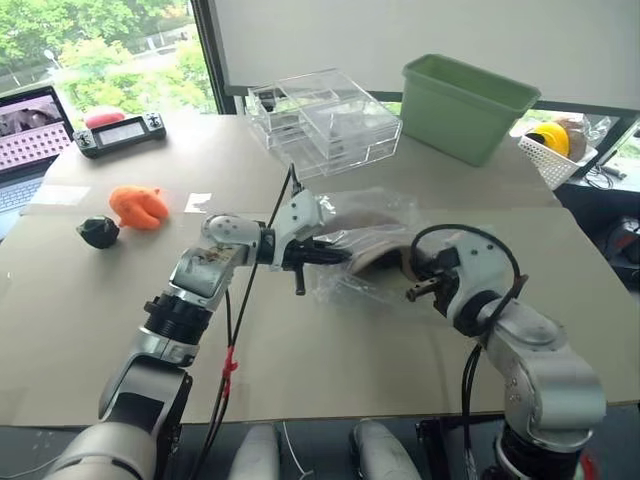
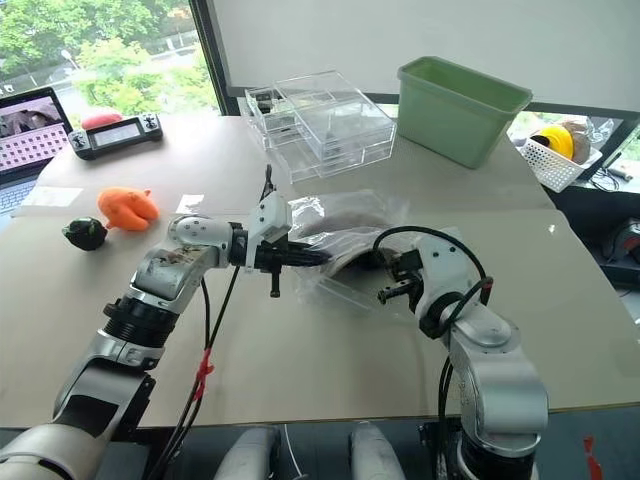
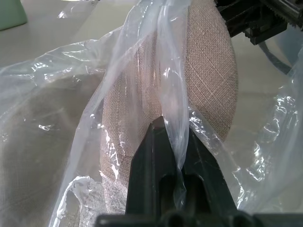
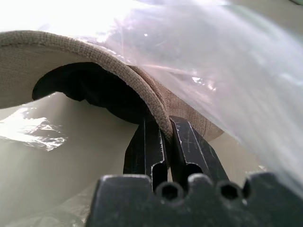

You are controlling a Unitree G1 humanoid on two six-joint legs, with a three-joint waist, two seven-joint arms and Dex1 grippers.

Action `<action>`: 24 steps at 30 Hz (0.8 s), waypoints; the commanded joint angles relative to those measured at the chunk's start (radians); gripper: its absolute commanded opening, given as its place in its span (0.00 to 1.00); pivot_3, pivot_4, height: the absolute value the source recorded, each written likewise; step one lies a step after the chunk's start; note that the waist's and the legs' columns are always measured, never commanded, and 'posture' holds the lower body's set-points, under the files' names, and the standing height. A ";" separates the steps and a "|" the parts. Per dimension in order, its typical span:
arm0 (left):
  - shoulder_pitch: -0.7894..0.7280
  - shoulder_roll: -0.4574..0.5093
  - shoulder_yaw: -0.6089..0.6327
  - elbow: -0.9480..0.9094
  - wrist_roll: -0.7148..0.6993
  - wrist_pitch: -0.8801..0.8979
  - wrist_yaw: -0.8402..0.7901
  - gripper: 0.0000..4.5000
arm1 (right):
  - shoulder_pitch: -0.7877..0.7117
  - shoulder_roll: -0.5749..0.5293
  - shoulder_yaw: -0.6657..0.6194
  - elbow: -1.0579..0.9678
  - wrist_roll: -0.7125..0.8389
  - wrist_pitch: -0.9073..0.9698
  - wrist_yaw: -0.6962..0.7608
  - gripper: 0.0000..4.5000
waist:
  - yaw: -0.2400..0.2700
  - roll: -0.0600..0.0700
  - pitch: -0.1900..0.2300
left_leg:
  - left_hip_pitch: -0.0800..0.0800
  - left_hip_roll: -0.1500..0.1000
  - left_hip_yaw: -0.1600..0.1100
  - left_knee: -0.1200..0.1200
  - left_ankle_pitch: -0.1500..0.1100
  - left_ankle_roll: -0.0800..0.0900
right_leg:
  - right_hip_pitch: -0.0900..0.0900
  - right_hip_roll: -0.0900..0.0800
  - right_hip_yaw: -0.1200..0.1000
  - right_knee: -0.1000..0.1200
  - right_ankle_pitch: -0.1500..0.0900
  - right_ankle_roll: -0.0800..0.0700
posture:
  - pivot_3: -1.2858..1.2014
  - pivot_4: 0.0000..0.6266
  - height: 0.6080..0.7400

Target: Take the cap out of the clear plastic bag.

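Laptop [image 1: 25,135]: sitting open at the far left edge of the table [image 1: 120,330].
Controller [image 1: 122,131]: lying beside the laptop, with a red thing behind it.
Dark lump [image 1: 98,232]: resting near the table's left side, just beside an orange toy [image 1: 139,205].
Left gripper [image 3: 176,135]: reaching toward the robot's right, its 2 black fingers [image 3: 151,151] pinching a fold of the clear plastic bag [image 1: 370,250] between them.
Clear plastic bag: lying crumpled at the middle of the table, between the 2 grippers, and wrapping over the cap [image 3: 208,80].
Cap: sitting partly inside the bag, tan weave showing through the film, its dark inside facing the right wrist camera.
Right gripper [image 4: 166,135]: clamping the cap's edge between its 2 fingers [image 4: 189,142], at the bag's right end.
Acrylic drawer boxes [image 1: 320,120]: standing at the far middle of the table.
Green bin [image 1: 465,105]: standing right of the drawers.
White basket [image 1: 555,150]: sitting at the far right, holding a yellow thing.
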State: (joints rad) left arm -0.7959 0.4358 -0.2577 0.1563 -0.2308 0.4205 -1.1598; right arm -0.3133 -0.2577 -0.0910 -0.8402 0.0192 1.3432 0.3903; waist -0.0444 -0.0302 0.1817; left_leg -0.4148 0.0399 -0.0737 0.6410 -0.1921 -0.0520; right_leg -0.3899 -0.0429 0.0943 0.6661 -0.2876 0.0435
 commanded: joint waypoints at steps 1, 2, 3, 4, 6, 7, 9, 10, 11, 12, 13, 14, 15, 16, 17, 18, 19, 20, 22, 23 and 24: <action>0.010 -0.001 -0.028 -0.009 0.011 0.011 -0.011 0.00 | -0.039 -0.016 0.031 -0.082 0.073 -0.064 0.035 0.01 | 0.000 0.000 0.000 | 0.000 0.000 0.000 0.000 0.000 0.000 | 0.000 0.000 0.000 0.000 0.000 0.000 | 0.52 0.24 0.96; 0.009 -0.001 -0.028 -0.007 0.012 0.011 -0.010 0.00 | -0.052 0.011 0.004 -0.112 0.112 -0.051 0.057 0.01 | 0.000 0.000 0.000 | 0.000 0.000 0.000 0.000 0.000 0.000 | 0.000 0.000 0.000 0.000 0.000 0.000 | 0.52 0.24 0.96; 0.009 -0.001 -0.027 -0.006 0.014 0.009 -0.009 0.00 | -0.064 0.032 -0.030 -0.134 0.142 -0.031 0.074 0.01 | 0.000 0.000 0.000 | 0.000 0.000 0.000 0.000 0.000 0.000 | 0.000 0.000 0.000 0.000 0.000 0.000 | 0.52 0.24 0.96; 0.008 -0.001 -0.027 -0.005 0.015 0.008 -0.008 0.00 | -0.073 0.046 -0.056 -0.147 0.164 -0.015 0.083 0.01 | 0.000 0.000 0.000 | 0.000 0.000 0.000 0.000 0.000 0.000 | 0.000 0.000 0.000 0.000 0.000 0.000 | 0.52 0.24 0.96; 0.009 -0.002 -0.025 -0.005 0.017 0.007 -0.007 0.00 | -0.113 0.098 -0.187 -0.174 0.236 0.058 0.135 0.01 | 0.000 0.000 0.000 | 0.000 0.000 0.000 0.000 0.000 0.000 | 0.000 0.000 0.000 0.000 0.000 0.000 | 0.52 0.24 0.96; 0.010 -0.002 -0.025 -0.005 0.018 0.007 -0.007 0.00 | -0.137 0.122 -0.245 -0.183 0.265 0.092 0.155 0.01 | 0.000 0.000 0.000 | 0.000 0.000 0.000 0.000 0.000 0.000 | 0.000 0.000 0.000 0.000 0.000 0.000 | 0.52 0.24 0.96; 0.010 -0.004 -0.023 -0.005 0.018 0.007 -0.007 0.00 | -0.208 0.165 -0.391 -0.202 0.375 0.152 0.232 0.01 | 0.001 0.001 0.000 | 0.000 0.000 0.000 0.000 0.000 0.000 | 0.000 0.000 0.000 0.000 0.000 0.000 | 0.52 0.24 0.96; 0.010 -0.004 -0.023 -0.004 0.019 0.006 -0.006 0.00 | -0.235 0.174 -0.440 -0.205 0.422 0.170 0.257 0.01 | 0.001 0.001 0.001 | 0.000 0.000 0.000 0.000 0.000 0.000 | 0.000 0.000 0.000 0.000 0.000 0.000 | 0.52 0.24 0.96; 0.009 -0.005 -0.022 -0.003 0.019 0.006 -0.006 0.00 | -0.264 0.186 -0.489 -0.207 0.467 0.192 0.275 0.01 | 0.001 0.001 0.001 | -0.001 0.000 0.000 0.000 0.000 0.000 | 0.000 0.000 0.000 0.000 0.000 0.000 | 0.52 0.24 0.96; 0.008 -0.006 -0.022 -0.002 0.019 0.006 -0.006 0.00 | -0.299 0.210 -0.541 -0.207 0.506 0.224 0.287 0.01 | 0.001 0.002 0.001 | -0.001 0.000 0.000 0.000 0.000 0.000 | 0.000 0.000 0.000 0.000 0.000 0.000 | 0.52 0.24 0.96; 0.008 -0.007 -0.022 0.000 0.019 0.005 -0.005 0.00 | -0.323 0.230 -0.581 -0.207 0.541 0.249 0.292 0.01 | 0.000 0.002 0.001 | 0.000 0.000 0.000 -0.001 0.000 0.000 | 0.000 0.000 0.000 0.000 0.000 0.000 | 0.52 0.24 0.96; 0.007 -0.008 -0.022 0.001 0.020 0.004 -0.004 0.00 | -0.340 0.248 -0.618 -0.207 0.597 0.264 0.296 0.01 | 0.000 0.002 0.001 | 0.000 0.000 0.000 -0.001 0.000 0.000 | -0.001 0.000 0.000 0.000 0.000 0.000 | 0.52 0.24 0.96; 0.007 -0.009 -0.021 0.001 0.021 0.004 -0.004 0.00 | -0.347 0.265 -0.649 -0.207 0.653 0.271 0.294 0.01 | 0.000 0.003 0.002 | 0.000 0.000 0.000 -0.002 0.000 0.000 | -0.001 0.000 -0.001 0.000 0.000 0.000 | 0.52 0.24 0.96; 0.006 -0.010 -0.021 0.003 0.021 0.004 -0.004 0.00 | -0.349 0.280 -0.675 -0.207 0.708 0.271 0.289 0.01 | 0.000 0.003 0.002 | 0.000 0.000 0.000 -0.002 0.000 0.000 | -0.001 0.000 -0.001 0.000 0.000 0.000 | 0.52 0.24 0.96; 0.005 -0.010 -0.021 0.004 0.022 0.003 -0.004 0.00 | -0.349 0.290 -0.695 -0.207 0.755 0.271 0.276 0.01 | 0.000 0.003 0.002 | 0.000 0.000 0.000 -0.002 0.000 0.000 | -0.001 0.000 -0.001 0.000 0.000 0.000 | 0.52 0.24 0.96; 0.004 -0.010 -0.021 0.005 0.021 0.003 -0.003 0.00 | -0.332 0.313 -0.734 -0.207 0.852 0.253 0.270 0.01 | 0.000 0.004 0.002 | 0.000 0.000 0.000 -0.002 0.000 0.000 | -0.001 0.000 0.000 0.000 0.000 0.000 | 0.52 0.24 0.96; 0.004 -0.011 -0.022 0.006 0.021 0.002 -0.003 0.00 | -0.305 0.332 -0.762 -0.207 0.955 0.219 0.257 0.01 | 0.000 0.004 0.002 | 0.000 0.000 0.000 -0.002 0.000 0.000 | -0.001 0.000 0.000 0.000 0.000 0.000 | 0.52 0.24 0.96; 0.004 -0.011 -0.022 0.007 0.022 0.001 -0.002 0.00 | -0.277 0.338 -0.778 -0.204 1.047 0.186 0.231 0.01 | 0.001 0.004 0.002 | 0.000 0.000 0.000 -0.002 0.000 0.000 | -0.001 0.000 0.000 0.000 0.000 0.000 | 0.52 0.24 0.96; 0.003 -0.012 -0.022 0.008 0.022 0.000 -0.002 0.00 | -0.191 0.288 -0.758 -0.171 1.275 0.062 0.116 0.01 | 0.003 0.004 0.003 | 0.000 0.000 0.000 -0.002 0.000 0.000 | -0.001 0.000 -0.001 0.000 0.000 -0.001 | 0.52 0.24 0.96; 0.002 -0.012 -0.023 0.011 0.022 -0.001 -0.002 0.00 | -0.136 0.232 -0.744 -0.140 1.420 -0.040 0.035 0.01 | 0.002 0.005 0.003 | 0.000 0.000 0.000 -0.003 0.000 0.000 | -0.001 0.000 -0.001 0.000 0.000 -0.001 | 0.52 0.24 0.96; 0.000 -0.013 -0.023 0.013 0.023 -0.002 -0.003 0.00 | -0.087 0.172 -0.722 -0.117 1.543 -0.133 -0.040 0.01 | 0.002 0.004 0.003 | -0.001 0.000 0.000 -0.003 0.000 0.000 | -0.001 -0.001 0.000 -0.001 0.000 0.000 | 0.52 0.24 0.96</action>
State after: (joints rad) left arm -0.7841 0.4217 -0.2843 0.1783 -0.2127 0.4209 -1.1631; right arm -0.4220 -0.0382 -0.8267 -0.9677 1.3335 1.3806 0.4479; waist -0.0419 -0.0257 0.1849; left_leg -0.4161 0.0392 -0.0737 0.6385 -0.1921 -0.0519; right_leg -0.3901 -0.0449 0.0939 0.6649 -0.2874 0.0432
